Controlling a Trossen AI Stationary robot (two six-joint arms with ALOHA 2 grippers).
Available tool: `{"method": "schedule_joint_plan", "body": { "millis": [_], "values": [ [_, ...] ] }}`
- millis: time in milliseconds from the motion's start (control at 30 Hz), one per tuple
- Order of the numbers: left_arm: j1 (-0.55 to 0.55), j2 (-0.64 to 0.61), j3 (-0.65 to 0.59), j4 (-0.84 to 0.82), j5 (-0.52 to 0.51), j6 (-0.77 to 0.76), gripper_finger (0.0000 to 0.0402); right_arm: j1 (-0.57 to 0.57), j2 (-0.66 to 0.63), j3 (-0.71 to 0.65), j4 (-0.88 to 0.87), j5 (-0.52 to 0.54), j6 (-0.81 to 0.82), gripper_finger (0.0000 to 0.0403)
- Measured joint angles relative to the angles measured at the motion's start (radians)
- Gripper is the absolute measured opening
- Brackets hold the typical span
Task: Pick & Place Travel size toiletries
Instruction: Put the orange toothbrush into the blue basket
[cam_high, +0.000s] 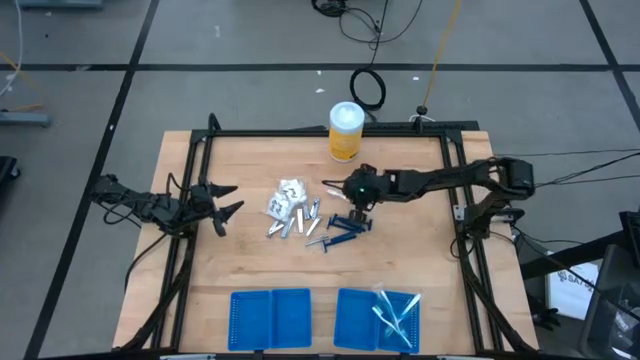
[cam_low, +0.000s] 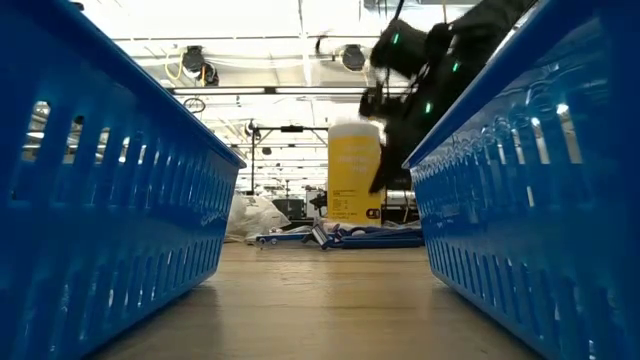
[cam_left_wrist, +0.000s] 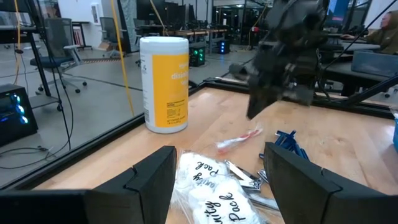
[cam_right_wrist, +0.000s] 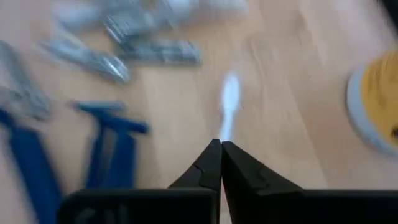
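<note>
The clear-wrapped brush (cam_right_wrist: 228, 102) lies on the desk, pinched at one end by the clenched right pincer (cam_right_wrist: 221, 163); lifting toward the right tray (cam_high: 352, 318) should follow. The left pincer (cam_high: 226, 203) waits released.

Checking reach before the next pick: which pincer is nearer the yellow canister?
The right pincer, shut over the table's middle, just in front of the yellow canister. The left pincer waits open at the table's left edge.

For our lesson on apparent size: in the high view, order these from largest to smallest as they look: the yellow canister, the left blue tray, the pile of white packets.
1. Left blue tray, clearly the biggest outline.
2. Yellow canister.
3. Pile of white packets.

The canister and the packet pile look nearly alike from above, and the canister's top stands nearer the camera, so their order is unsure.
</note>
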Motion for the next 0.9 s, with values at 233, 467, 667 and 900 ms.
{"method": "schedule_joint_plan", "body": {
  "millis": [233,467,667,900],
  "values": [
    [0.0,0.0,0.0,0.0,0.0,0.0,0.0239,0.139,-0.194,0.001,-0.09,-0.002,0.143,0.0001],
    [0.0,0.0,0.0,0.0,0.0,0.0,0.0239,0.296,-0.343,0.001,-0.17,0.09,0.28,0.0],
    [0.0,0.0,0.0,0.0,0.0,0.0,0.0239,0.263,-0.324,0.001,-0.127,0.22,0.186,0.0027],
    [0.0,0.0,0.0,0.0,0.0,0.0,0.0239,0.115,-0.119,0.0,-0.072,0.182,0.099,0.0144]
  ]
}}
